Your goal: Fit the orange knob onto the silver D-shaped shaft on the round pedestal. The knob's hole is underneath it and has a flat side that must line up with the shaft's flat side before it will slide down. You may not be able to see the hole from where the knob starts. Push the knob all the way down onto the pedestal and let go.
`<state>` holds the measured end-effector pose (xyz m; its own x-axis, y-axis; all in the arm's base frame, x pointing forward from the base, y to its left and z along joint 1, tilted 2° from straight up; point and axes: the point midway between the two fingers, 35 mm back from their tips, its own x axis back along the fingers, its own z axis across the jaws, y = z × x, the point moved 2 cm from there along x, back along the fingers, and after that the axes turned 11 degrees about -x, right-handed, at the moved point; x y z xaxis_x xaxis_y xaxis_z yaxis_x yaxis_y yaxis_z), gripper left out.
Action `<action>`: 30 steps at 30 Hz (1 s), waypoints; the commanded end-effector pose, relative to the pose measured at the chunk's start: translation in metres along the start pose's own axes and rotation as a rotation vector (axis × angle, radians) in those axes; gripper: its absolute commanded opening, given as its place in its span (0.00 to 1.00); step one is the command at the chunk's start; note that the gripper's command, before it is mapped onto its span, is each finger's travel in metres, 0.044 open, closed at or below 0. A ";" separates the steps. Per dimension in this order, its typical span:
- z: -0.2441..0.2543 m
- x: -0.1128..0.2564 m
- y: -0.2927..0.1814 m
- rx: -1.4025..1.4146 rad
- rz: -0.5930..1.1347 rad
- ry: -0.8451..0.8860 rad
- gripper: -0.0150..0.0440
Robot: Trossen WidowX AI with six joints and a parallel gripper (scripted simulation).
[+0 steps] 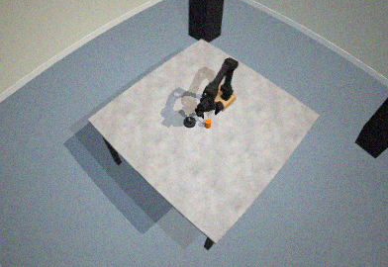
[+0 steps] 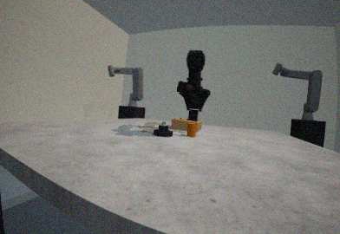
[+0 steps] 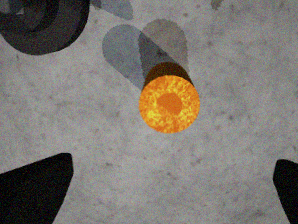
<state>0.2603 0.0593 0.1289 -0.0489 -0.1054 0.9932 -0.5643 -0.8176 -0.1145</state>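
The orange knob [image 1: 208, 124] [image 2: 192, 129] [image 3: 156, 112] stands upright on the table, apart from the pedestal. Its upper face shows a plain, darker orange patch in a speckled ring; I cannot tell whether the patch is a hole. The black round pedestal [image 1: 189, 123] [image 2: 163, 133] [image 3: 71, 31] stands beside it, at the upper left in the wrist view. The small silver shaft [image 2: 163, 123] sticks up from it; its flat side cannot be made out. My gripper [image 1: 209, 114] [image 3: 174, 168] is wide open and empty, above the table, with the knob off its fingertip line.
The arm's wooden base block [image 1: 228, 101] [image 2: 179, 123] is behind the knob. Shadows of the arm fall around the pedestal. Other robot arms on black stands [image 1: 205, 13] [image 2: 307, 131] are beyond the table [image 1: 213, 189] [image 2: 182, 178].
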 end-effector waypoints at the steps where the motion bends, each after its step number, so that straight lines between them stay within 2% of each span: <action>1: 0.001 0.003 0.002 -0.005 -0.070 0.024 1.00; 8: 0.001 0.003 0.002 0.010 -0.070 0.023 1.00; 15: 0.000 0.003 0.003 0.518 -0.074 0.005 1.00; 22: 0.000 0.001 0.003 0.533 -0.074 0.004 1.00; 26: 0.001 -0.030 0.005 0.533 -0.074 0.004 1.00; 30: 0.001 -0.033 0.006 0.533 -0.074 0.004 1.00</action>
<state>0.2583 0.0576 0.1003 -0.0250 -0.0379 0.9990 -0.0766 -0.9963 -0.0397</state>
